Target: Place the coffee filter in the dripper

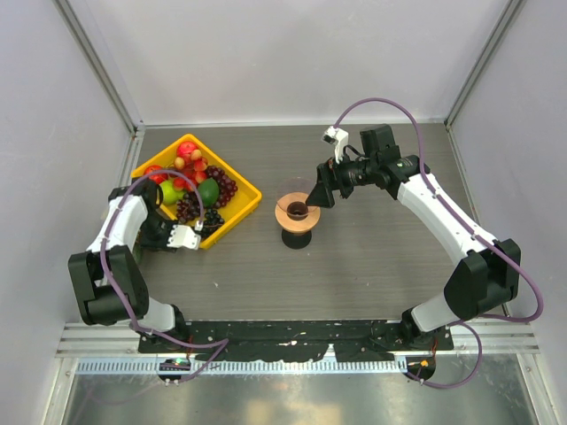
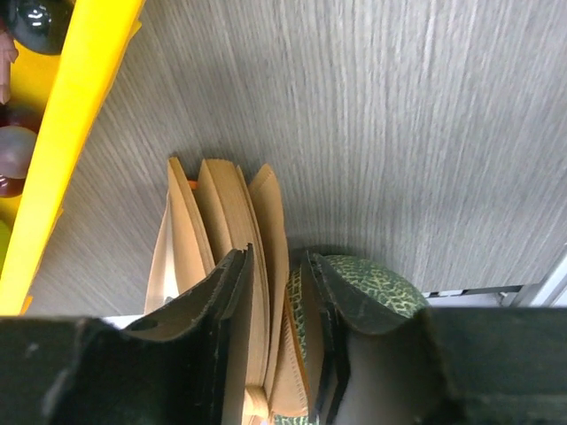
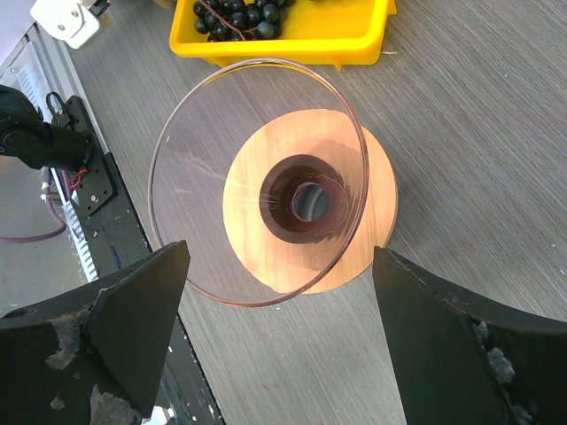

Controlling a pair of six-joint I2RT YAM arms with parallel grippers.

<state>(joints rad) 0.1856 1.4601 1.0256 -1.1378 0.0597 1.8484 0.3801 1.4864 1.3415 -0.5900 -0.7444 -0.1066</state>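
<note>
The dripper [image 1: 297, 212] stands mid-table: a clear cone on a round wood collar and black base, and no paper shows inside it. In the right wrist view it [image 3: 306, 204] lies ahead of my right gripper [image 3: 279, 252], which is open and empty. That gripper [image 1: 317, 193] hovers just right of the dripper's rim. My left gripper [image 1: 188, 234] is low by the tray's near corner. In the left wrist view it [image 2: 275, 261] is closing on tan coffee filter paper [image 2: 266, 230] at the edge of a thick bundle [image 2: 221, 212]. I cannot tell how many sheets it is closing on.
A yellow tray [image 1: 226, 166] of fruit sits left of the dripper; its rim shows in the left wrist view [image 2: 71, 115] and the right wrist view [image 3: 283, 40]. A green-patterned piece [image 2: 372, 283] lies against the left gripper's right finger. Walls enclose the table.
</note>
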